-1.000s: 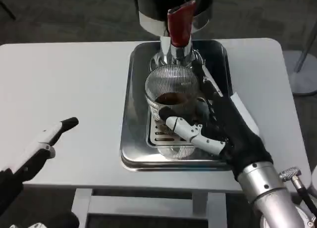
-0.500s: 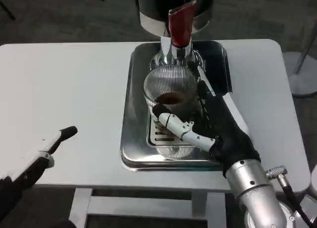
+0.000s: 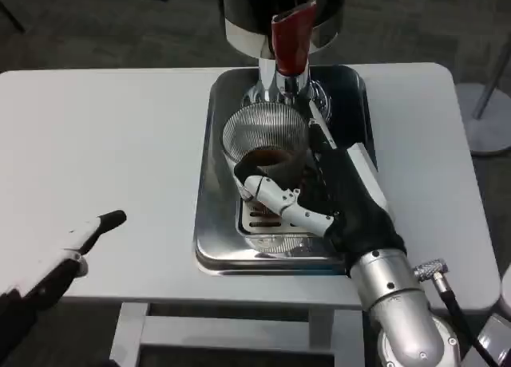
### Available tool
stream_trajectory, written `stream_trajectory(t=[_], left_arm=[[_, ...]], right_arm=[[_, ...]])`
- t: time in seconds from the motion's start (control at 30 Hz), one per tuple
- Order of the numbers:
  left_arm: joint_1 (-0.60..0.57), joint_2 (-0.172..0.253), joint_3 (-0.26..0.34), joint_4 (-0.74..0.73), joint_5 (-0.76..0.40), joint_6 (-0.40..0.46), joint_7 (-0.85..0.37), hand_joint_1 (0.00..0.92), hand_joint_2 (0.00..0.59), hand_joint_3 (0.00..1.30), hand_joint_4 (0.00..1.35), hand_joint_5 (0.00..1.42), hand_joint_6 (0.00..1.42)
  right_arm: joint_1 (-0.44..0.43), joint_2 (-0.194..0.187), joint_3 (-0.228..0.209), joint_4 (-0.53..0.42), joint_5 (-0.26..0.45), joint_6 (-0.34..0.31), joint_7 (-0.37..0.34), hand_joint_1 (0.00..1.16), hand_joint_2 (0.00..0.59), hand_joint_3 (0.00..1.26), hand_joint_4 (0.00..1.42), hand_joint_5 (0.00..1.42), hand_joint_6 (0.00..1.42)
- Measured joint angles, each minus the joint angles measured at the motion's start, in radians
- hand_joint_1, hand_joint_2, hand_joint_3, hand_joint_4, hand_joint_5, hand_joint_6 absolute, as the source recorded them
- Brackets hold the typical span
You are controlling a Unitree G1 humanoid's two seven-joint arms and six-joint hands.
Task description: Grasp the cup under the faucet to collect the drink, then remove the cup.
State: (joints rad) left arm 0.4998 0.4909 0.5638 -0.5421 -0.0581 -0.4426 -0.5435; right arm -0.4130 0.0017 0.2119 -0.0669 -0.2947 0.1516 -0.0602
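Your right robot hand (image 3: 315, 187) is open around the cup (image 3: 267, 147), not yet closed on it: a white thumb crosses the cup's near side, and the dark fingers are at its right side. The cup is a ribbed, clear glass with dark drink in its lower part. It stands under the faucet (image 3: 289, 44) (the one with the red handle), on the slotted grate of the metal tray (image 3: 209, 175). The tray sits at the middle of the worktop (image 3: 104, 136), reaching from near the far edge almost to the near edge. The faucet belongs to a dark and chrome dispenser (image 3: 243, 12) at the tray's far end, by the worktop's far edge.

Your left robot hand (image 3: 68, 251) is held well above the worktop's near left corner, well apart from the tray. It holds nothing; one black-tipped finger points outward towards the tray, and the hand is open. The silver right forearm (image 3: 395, 291) comes up over the worktop's near edge, right of the tray.
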Motion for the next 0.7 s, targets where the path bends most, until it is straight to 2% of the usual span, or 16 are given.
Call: stream_trajectory(t=[0.43,0.7], left_arm=[[0.003,0.018,-0.002,0.014,-0.006,0.014,0.000,0.000,0.024,0.05,0.00,0.00,0.15],[0.009,0.030,-0.001,0.023,-0.009,0.017,-0.001,0.000,0.022,0.05,0.00,0.00,0.15]], right_arm=[[-0.008,0.034,0.025,0.043,-0.050,-0.018,-0.073,0.62,0.219,0.00,0.00,0.00,0.16],[-0.027,0.049,0.038,0.088,-0.057,-0.032,-0.098,0.64,0.213,0.00,0.00,0.08,0.23]])
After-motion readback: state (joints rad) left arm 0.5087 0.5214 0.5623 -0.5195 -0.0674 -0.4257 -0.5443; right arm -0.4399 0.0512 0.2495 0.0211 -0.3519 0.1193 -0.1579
